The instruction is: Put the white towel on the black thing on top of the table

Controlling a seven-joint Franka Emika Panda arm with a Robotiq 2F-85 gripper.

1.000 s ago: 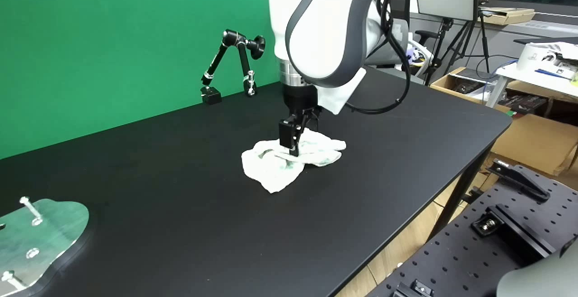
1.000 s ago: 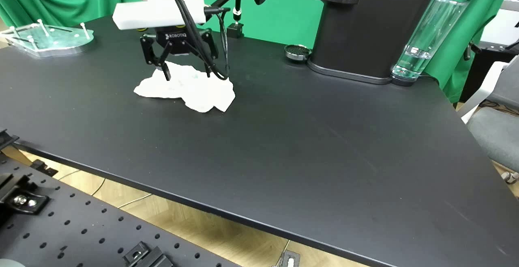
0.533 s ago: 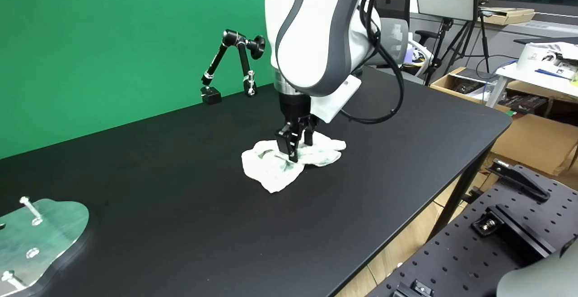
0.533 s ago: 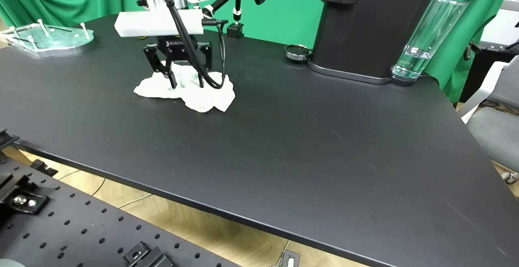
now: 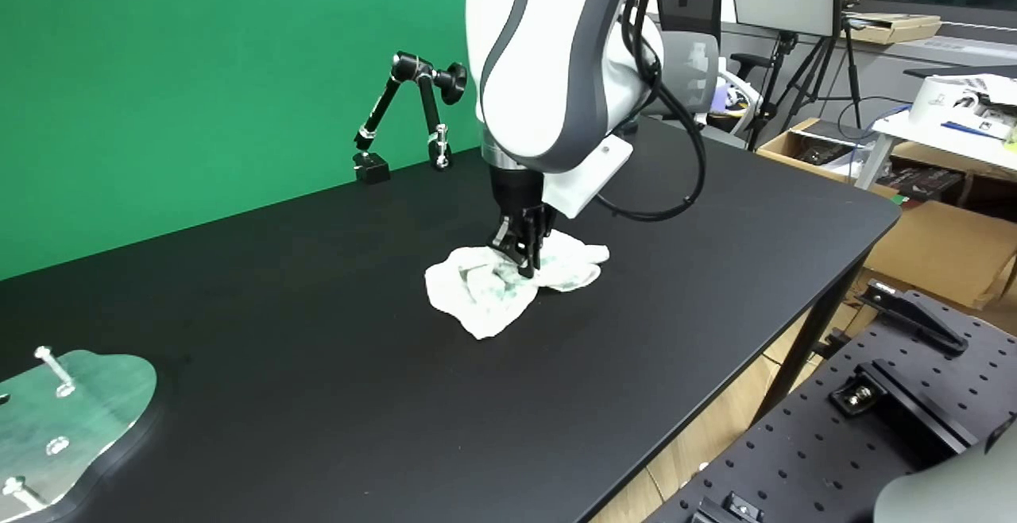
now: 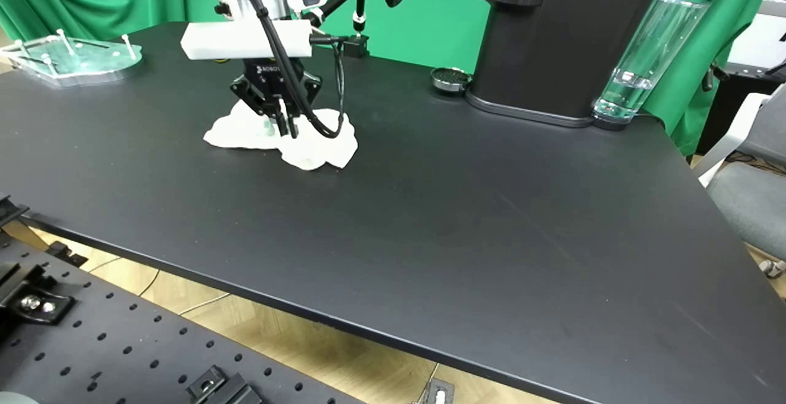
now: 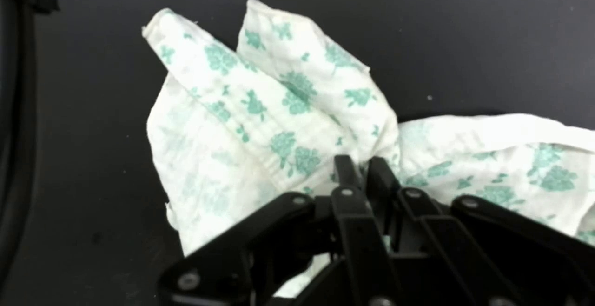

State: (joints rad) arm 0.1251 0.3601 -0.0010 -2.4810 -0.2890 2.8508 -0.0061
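Note:
The white towel (image 5: 477,300), printed with green flowers in the wrist view (image 7: 218,157), lies crumpled on the black table (image 5: 318,396). My gripper (image 7: 360,164) points down into its middle, its fingers nearly together. Folds of cloth run in between the fingertips, so it is shut on the towel. In both exterior views the gripper (image 6: 288,134) is low over the towel (image 6: 322,146), which still rests on the tabletop. A tall black machine (image 6: 565,48) stands at the table's back in an exterior view; it fits the task's black thing.
Beside the machine are a clear water tank (image 6: 657,48) and a small round metal dish (image 6: 451,78). A black jointed arm (image 5: 409,68) stands by the green wall. A clear plate with white pegs (image 5: 103,388) sits on the table. A perforated platform (image 5: 794,443) adjoins the table's edge.
My gripper has come down into the towel and its fingers have drawn together, gathering cloth between them. The towel's outline has hardly shifted.

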